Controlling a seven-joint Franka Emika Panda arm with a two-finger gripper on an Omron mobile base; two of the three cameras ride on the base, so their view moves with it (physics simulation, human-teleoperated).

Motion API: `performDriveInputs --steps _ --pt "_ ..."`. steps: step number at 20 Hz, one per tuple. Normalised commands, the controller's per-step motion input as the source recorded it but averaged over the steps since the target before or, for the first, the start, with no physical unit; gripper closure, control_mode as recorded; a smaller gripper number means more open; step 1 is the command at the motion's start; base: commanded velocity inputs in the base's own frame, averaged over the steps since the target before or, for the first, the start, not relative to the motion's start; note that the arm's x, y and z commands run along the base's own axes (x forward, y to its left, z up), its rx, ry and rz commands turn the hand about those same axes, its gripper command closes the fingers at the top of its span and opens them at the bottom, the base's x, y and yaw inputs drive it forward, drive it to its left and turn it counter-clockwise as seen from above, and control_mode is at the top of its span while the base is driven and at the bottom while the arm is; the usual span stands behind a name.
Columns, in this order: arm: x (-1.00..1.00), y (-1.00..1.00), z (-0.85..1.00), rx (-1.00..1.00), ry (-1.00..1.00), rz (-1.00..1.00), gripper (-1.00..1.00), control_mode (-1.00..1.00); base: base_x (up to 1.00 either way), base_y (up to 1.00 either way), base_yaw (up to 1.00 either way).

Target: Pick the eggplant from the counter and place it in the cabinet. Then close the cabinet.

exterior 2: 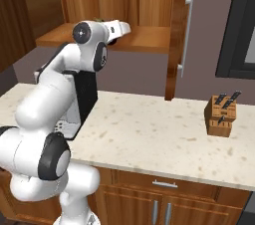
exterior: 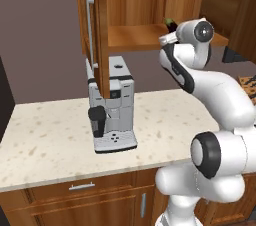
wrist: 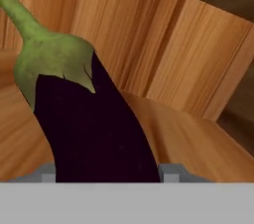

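Jaws closed partway on the eggplant point(wrist: 89, 129), gripped across its dark body, green stem end pointing away from the hand toward the cabinet's back panel; the grey fingertips show on either side of the fruit at the bottom of the hand view. Gripper point(exterior 2: 119, 29) reaches inside the open cabinet point(exterior: 130, 0), just above the wooden shelf point(exterior 2: 144, 39); whether the eggplant touches the shelf, cannot tell. In the left base view a sliver of eggplant point(exterior: 170, 22) shows past the wrist, over the shelf. Both cabinet doors stand open, the left door point(exterior: 95, 25) swung out over the coffee machine, the right door point(exterior 2: 178, 30) with its long silver bar handle point(exterior 2: 188, 32) hanging out over the counter. Below the cabinet, a silver coffee machine point(exterior: 111, 105) sits on the beige speckled counter point(exterior: 45, 140). Knife block point(exterior 2: 222, 114) stands on the counter well to the right of the cabinet, near a dark window frame. Wooden drawers point(exterior 2: 164, 191) with silver handles run under the counter edge
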Motion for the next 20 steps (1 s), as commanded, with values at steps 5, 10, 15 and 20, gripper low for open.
performDriveInputs --steps 5,10,15,20 --pt "0.95 0.00 0.00 0.00 0.06 0.00 1.00 -1.00 0.00 0.00 0.00" --pt "0.82 -0.02 0.00 0.00 0.05 0.00 1.00 -1.00 0.00 0.00 0.00" --pt "0.69 -0.04 -0.06 0.00 0.03 0.00 1.00 -1.00 0.00 0.00 0.00" --pt "0.13 -0.03 -0.11 0.00 0.00 0.00 -1.00 -1.00 0.00 0.00 0.00"
